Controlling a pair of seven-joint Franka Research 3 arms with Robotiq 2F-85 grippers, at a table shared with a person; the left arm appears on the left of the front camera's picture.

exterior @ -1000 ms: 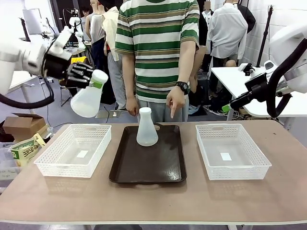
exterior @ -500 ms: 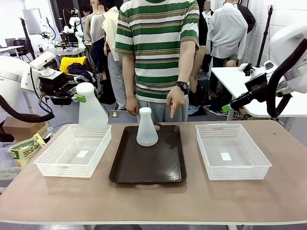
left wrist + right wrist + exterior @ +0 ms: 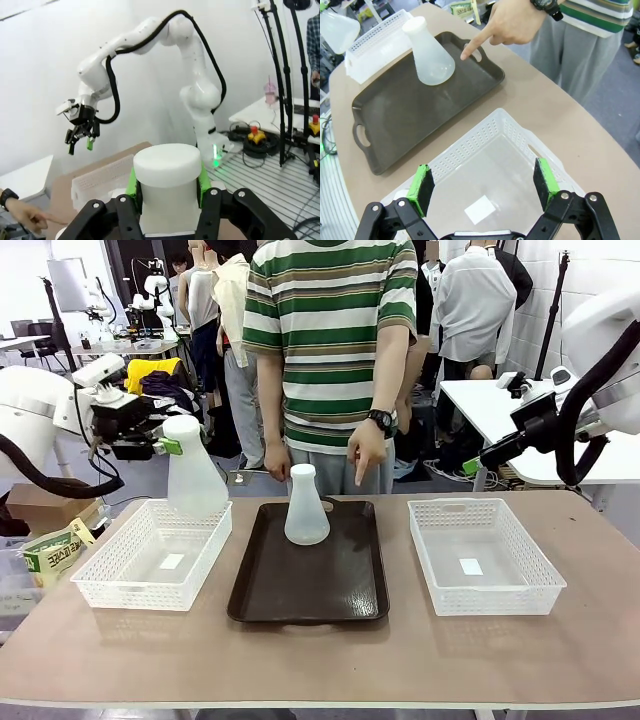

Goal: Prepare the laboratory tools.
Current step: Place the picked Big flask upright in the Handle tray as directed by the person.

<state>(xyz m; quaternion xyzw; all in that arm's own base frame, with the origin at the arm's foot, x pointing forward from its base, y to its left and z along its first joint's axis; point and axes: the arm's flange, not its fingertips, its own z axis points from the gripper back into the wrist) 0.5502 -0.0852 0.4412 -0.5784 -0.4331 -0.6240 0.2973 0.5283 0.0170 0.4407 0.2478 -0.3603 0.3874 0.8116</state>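
My left gripper (image 3: 172,445) is shut on the neck of a frosted-white conical flask (image 3: 193,480). The flask hangs upright over the far edge of the left white basket (image 3: 150,555). In the left wrist view the flask's neck (image 3: 167,165) sits between the green pads (image 3: 132,181). A second flask (image 3: 305,508) stands at the far end of the dark brown tray (image 3: 310,585); it also shows in the right wrist view (image 3: 427,52). My right gripper (image 3: 472,466) hangs open and empty above the right basket (image 3: 510,150), its jaws wide apart (image 3: 482,187).
A person in a striped shirt stands at the far side. One hand (image 3: 367,452) points a finger down at the tray's far end (image 3: 470,50). The right basket (image 3: 482,555) holds only a paper label. A cardboard box (image 3: 45,502) sits off the table's left.
One second ago the held flask was tilted, base toward the camera, and high. My left gripper has since turned it upright and lowered it toward the left basket. The right arm has not moved.
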